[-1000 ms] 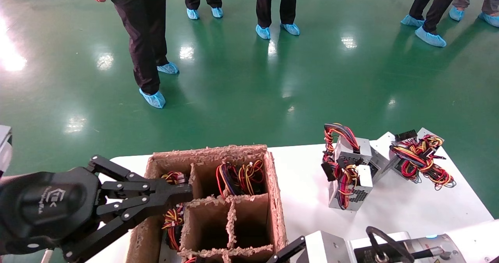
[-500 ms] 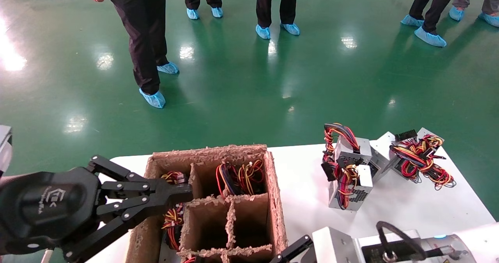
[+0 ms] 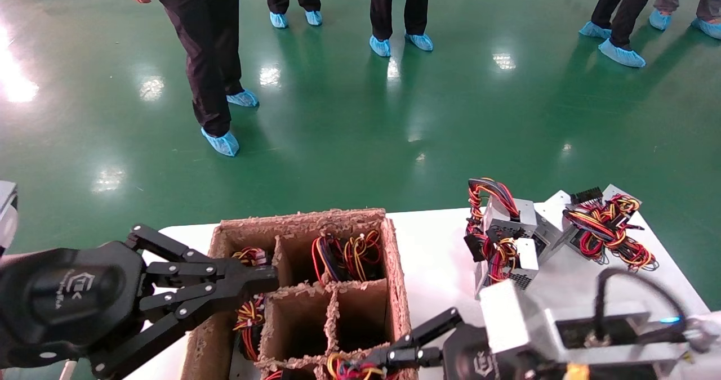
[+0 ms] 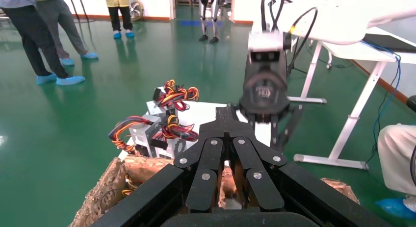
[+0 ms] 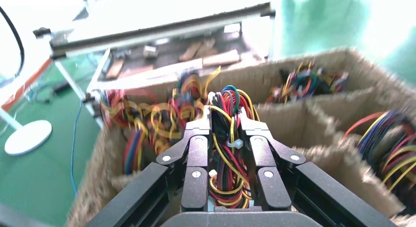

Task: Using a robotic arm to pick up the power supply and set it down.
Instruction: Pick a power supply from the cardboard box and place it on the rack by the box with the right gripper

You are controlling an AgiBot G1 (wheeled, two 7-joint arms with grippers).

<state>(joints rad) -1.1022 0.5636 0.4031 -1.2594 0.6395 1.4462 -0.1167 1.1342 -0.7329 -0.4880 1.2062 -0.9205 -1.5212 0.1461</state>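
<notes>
- right gripper (image 3: 366,366) at the near edge of the divided cardboard box (image 3: 394,267), over its near compartments; fingers (image 5: 196,153) clamped on a wire bundle (image 5: 228,158) of red, yellow and black leads
- the power supply body under that bundle is hidden; only the wires show between the fingers, coloured loops also poke up at the fingertips in head view
- right wrist, silver-white boxy block (image 3: 515,326), sits just to the right of the box's near right corner
- left gripper (image 3: 265,278) parked over the box's left side, fingers pressed together with nothing in them, tips reaching the divider by the far left compartment
- box stands on a white table (image 3: 434,256); edges ragged
- far right compartment of the box holds another wire bundle (image 3: 346,253), red, yellow, blue, black
- left compartments hold more wires (image 3: 250,312), red and yellow
- the two middle compartments nearer the robot look dark; contents cannot be told
- three other power supplies well to the right of the box on the table: one upright silver box with honeycomb vent (image 3: 521,267), one just behind it touching (image 3: 510,214), a third farther right (image 3: 605,222) under a pile of red, yellow, orange wires
- green floor (image 3: 360,115) beyond the box, people's legs with blue shoe covers (image 3: 222,142)
</notes>
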